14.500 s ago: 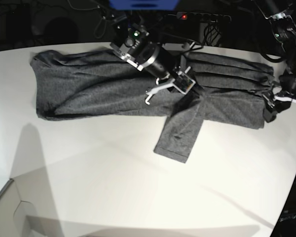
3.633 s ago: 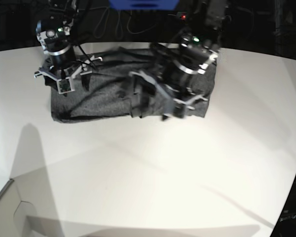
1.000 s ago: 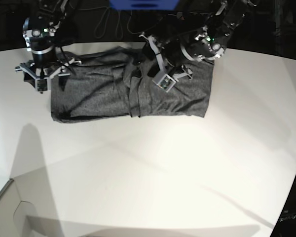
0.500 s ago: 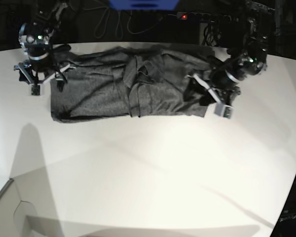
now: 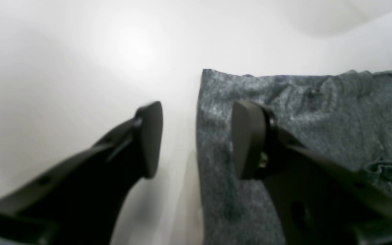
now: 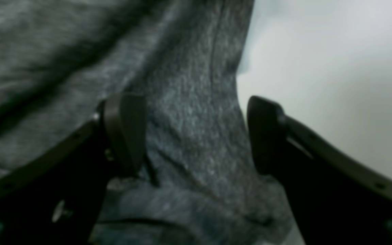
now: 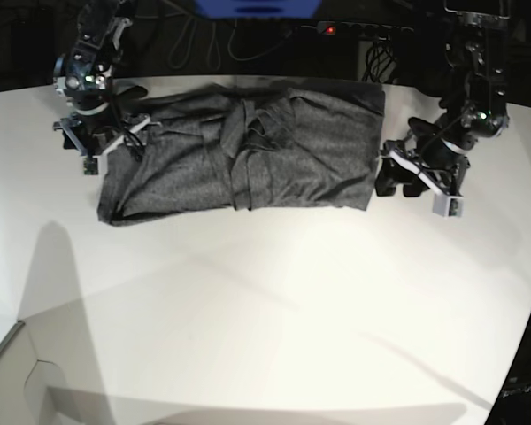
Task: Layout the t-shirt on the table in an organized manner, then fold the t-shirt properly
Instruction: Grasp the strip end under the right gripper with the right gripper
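The dark grey t-shirt (image 7: 292, 150) lies folded into a wide rectangle at the back of the white table (image 7: 265, 310). My left gripper (image 7: 398, 181) is open at the shirt's right edge. In the left wrist view, the left gripper (image 5: 197, 139) straddles that edge, one finger (image 5: 247, 139) over the shirt (image 5: 318, 112) and the other over the bare table (image 5: 63, 51). My right gripper (image 7: 111, 149) is open at the shirt's left end. In the right wrist view, the right gripper (image 6: 196, 132) has the shirt (image 6: 189, 102) bunched between its wide jaws, next to the table (image 6: 335, 68).
A grey box corner (image 7: 9, 372) sits at the front left edge of the table. Cables and a power strip with a red light (image 7: 332, 29) run behind the table's far edge. A blue object (image 7: 257, 7) hangs at the top centre.
My left arm has swung from over the shirt's middle to beyond its right edge. My right arm has shifted slightly right onto the left end, and that end of the shirt has drawn in a little.
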